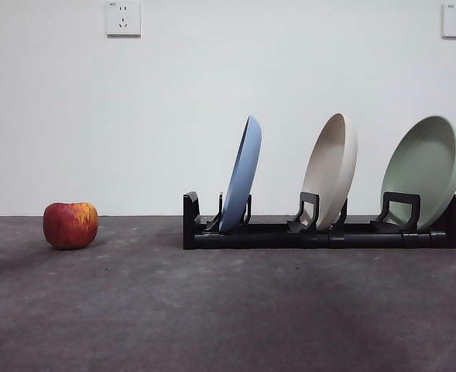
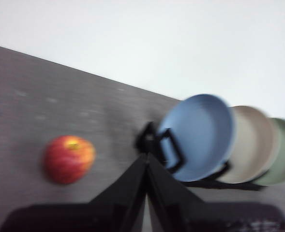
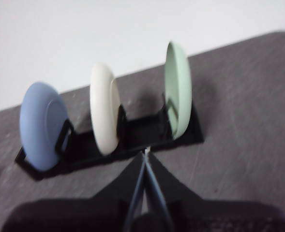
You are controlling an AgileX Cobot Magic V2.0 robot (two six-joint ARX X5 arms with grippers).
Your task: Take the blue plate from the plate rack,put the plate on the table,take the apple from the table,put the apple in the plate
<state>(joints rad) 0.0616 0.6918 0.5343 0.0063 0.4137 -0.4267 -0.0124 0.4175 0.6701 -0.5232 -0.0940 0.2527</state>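
Note:
The blue plate [image 1: 242, 177] stands on edge in the leftmost slot of the black plate rack [image 1: 320, 232], right of centre on the grey table [image 1: 135, 310]. The red apple [image 1: 70, 225] lies on the table well left of the rack. Neither gripper shows in the front view. My left gripper [image 2: 146, 157] is shut and empty, held above the table short of the apple [image 2: 68, 158] and the blue plate [image 2: 198, 135]. My right gripper [image 3: 145, 153] is shut and empty, held back from the rack [image 3: 108, 147], with the blue plate [image 3: 42, 124] off to one side.
A beige plate [image 1: 331, 169] stands in the rack's middle slot and a pale green plate [image 1: 423, 169] in its right slot. A white wall with two sockets [image 1: 123, 17] rises behind the table.

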